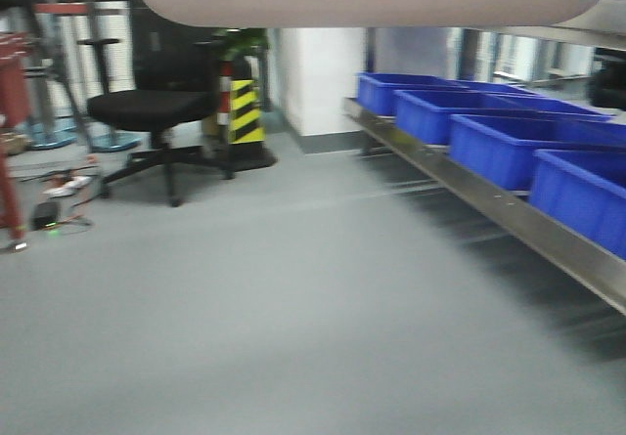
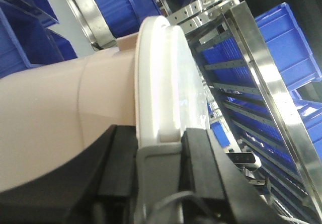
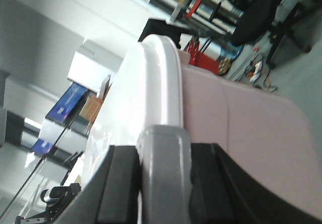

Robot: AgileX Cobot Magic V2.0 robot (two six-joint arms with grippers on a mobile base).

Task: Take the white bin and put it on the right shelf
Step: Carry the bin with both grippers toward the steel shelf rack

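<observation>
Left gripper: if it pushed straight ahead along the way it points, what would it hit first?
The white bin itself: the left gripper is clamped over its lidded rim, so the bin fills the line ahead. Past it stand the steel shelf and blue bins, though how far is unclear.

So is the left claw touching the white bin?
Touching. The left wrist view shows the left gripper clamped on the rim of the white bin, fingers pressing both sides.
</observation>
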